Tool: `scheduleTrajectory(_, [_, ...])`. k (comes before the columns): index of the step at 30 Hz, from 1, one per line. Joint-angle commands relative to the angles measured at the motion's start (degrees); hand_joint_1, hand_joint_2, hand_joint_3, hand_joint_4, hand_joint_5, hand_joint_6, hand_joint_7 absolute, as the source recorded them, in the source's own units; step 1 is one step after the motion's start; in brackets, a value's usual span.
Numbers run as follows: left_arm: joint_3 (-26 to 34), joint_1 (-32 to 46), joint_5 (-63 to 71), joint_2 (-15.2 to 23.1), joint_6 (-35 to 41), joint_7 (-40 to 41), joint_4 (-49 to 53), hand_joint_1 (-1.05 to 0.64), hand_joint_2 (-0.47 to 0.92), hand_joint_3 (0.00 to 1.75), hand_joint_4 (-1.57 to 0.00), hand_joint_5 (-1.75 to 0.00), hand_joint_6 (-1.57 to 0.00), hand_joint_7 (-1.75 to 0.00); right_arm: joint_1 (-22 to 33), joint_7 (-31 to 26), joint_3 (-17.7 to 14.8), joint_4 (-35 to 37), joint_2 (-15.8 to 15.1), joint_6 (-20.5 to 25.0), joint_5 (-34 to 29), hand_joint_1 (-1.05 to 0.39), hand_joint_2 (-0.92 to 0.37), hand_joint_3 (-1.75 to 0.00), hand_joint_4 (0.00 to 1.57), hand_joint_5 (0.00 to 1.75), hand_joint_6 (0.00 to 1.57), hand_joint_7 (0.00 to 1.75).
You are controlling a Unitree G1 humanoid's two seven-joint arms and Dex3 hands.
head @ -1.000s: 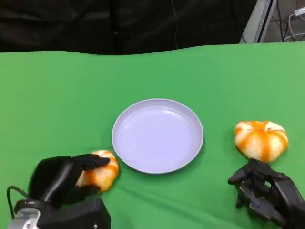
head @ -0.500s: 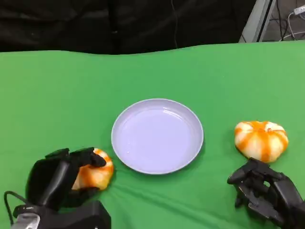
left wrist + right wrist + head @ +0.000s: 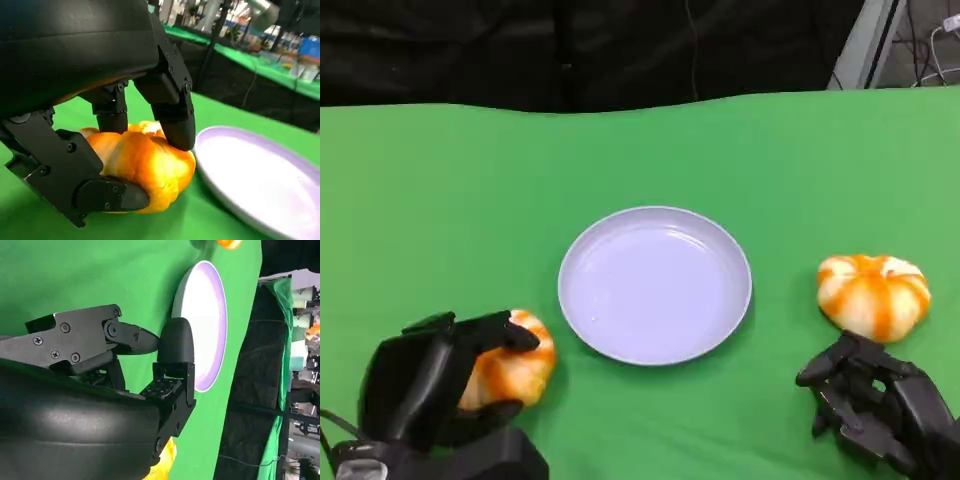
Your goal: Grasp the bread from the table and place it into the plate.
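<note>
The left robot hand (image 3: 430, 385) grips a glossy, ridged orange bread (image 3: 510, 362) near the desk's front left edge, beside the smooth round lavender plate (image 3: 655, 285). The right robot hand (image 3: 875, 400) (fingers curled, holding nothing) rests near a second bread (image 3: 873, 293). Green cloth (image 3: 470, 200) covers the desk.

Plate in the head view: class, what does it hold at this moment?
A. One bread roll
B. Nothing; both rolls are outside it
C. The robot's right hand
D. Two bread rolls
B. The plate is bare inside; one bread roll is just above the green cloth in the left hand, and the other bread roll sits apart on the cloth, beyond the right hand.
</note>
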Motion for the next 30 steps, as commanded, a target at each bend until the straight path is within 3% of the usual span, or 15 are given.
scheduleTrajectory(1, [2.1, 1.6, 0.0, 1.1, 0.6, -1.2, -5.1, -0.1, 0.44, 1.06, -1.06, -1.37, -1.21, -0.72, -0.6, 0.2, -0.4, 0.9, -0.6, -0.3, 0.7, -0.25, -0.92, -0.48, 0.57, 1.75, 0.66, 1.21])
scheduleTrajectory(5, [3.3, 2.4, 0.8, 1.6, 0.2, -1.1, -9.2, -0.11, 0.41, 1.11, -1.05, -1.4, -1.17, -0.81, -0.8, -0.3, -0.3, 1.6, -0.6, -1.0, 0.1, -0.26, -0.92, -0.48, 0.57, 1.75, 0.66, 1.21])
scheduleTrajectory(9, [4.6, 3.1, 1.5, 1.5, 0.7, -1.7, -13.7, -0.11, 0.4, 1.12, -0.92, -1.62, -1.07, -1.0, -1.1, -0.7, -0.3, 1.9, -0.6, -1.1, -0.2, -0.26, -0.92, -0.49, 0.58, 1.75, 0.66, 1.22])
scheduleTrajectory(13, [5.5, 3.3, 2.3, 1.0, 0.9, -1.7, -17.1, -0.11, 0.37, 1.2, -0.94, -1.58, -1.07, -1.04, -1.2, -1.7, -0.1, 1.9, -0.6, -1.3, -1.1, -0.26, -0.92, -0.49, 0.58, 1.75, 0.66, 1.22])
scheduleTrajectory(18, [5.9, 2.4, 1.3, 0.6, -0.2, -2.6, -18.9, -0.11, 0.35, 1.25, -1.05, -1.35, -1.15, -0.85, -1.5, -0.9, -0.2, 2.5, -0.5, -1.1, -0.4, -0.24, -0.92, -0.49, 0.59, 1.75, 0.65, 1.22])
scheduleTrajectory(23, [4.9, 0.0, 0.4, -0.4, -2.1, -3.3, -17.6, -0.09, 0.34, 1.24, -1.0, -1.43, -1.17, -0.8, -1.6, -0.9, -0.2, 2.9, -0.4, -1.3, -0.4, -0.24, -0.92, -0.49, 0.58, 1.74, 0.65, 1.22])
scheduleTrajectory(30, [3.0, -4.0, 1.1, -1.5, -4.7, -3.1, -12.3, -0.13, 0.39, 1.19, -1.09, -1.24, -1.19, -0.75, -1.9, -1.5, -0.2, 3.4, -0.3, -1.8, -0.9, -0.25, -0.92, -0.49, 0.58, 1.73, 0.65, 1.23])
